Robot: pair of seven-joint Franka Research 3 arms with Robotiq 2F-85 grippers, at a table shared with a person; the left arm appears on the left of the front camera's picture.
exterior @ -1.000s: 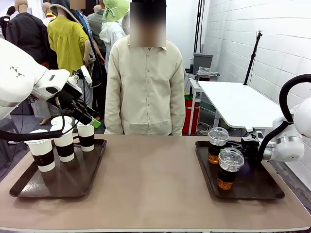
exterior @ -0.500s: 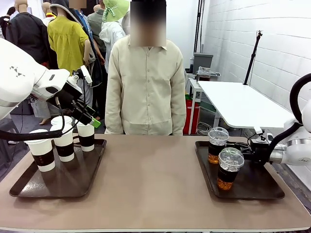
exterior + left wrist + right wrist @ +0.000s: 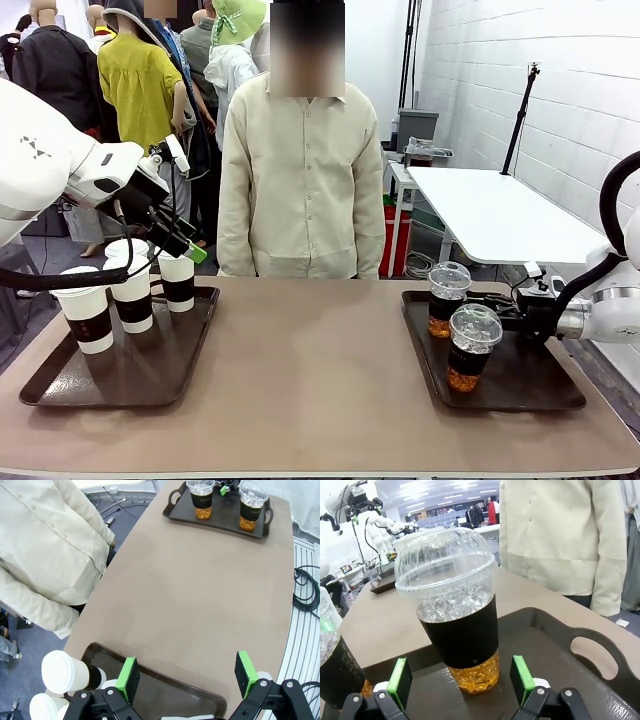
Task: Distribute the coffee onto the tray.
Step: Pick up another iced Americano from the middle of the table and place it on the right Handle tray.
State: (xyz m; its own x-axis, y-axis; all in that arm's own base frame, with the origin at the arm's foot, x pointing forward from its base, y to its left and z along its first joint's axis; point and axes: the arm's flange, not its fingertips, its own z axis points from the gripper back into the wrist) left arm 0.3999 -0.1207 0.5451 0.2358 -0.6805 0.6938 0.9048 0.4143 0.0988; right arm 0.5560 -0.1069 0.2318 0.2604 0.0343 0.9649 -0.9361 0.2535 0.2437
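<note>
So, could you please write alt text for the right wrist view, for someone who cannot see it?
The right gripper stands open, its green pads either side of a clear dome-lidded cup of amber iced coffee without touching it. The cup sits on a dark brown tray, with a second iced cup at the left edge and a person in a cream shirt behind.

The tan worktop (image 3: pixel 310 380) carries two dark brown trays, well apart, with bare surface between them. The left tray (image 3: pixel 60 385) lies directly below the left end effector (image 3: pixel 185 245); its near rim runs between that end effector's green pads in the left wrist view. The right tray (image 3: pixel 540 395), with cut-out handles, lies just beneath and ahead of the right end effector (image 3: pixel 460 680), whose wide-apart fingers sit low over its floor.
</note>
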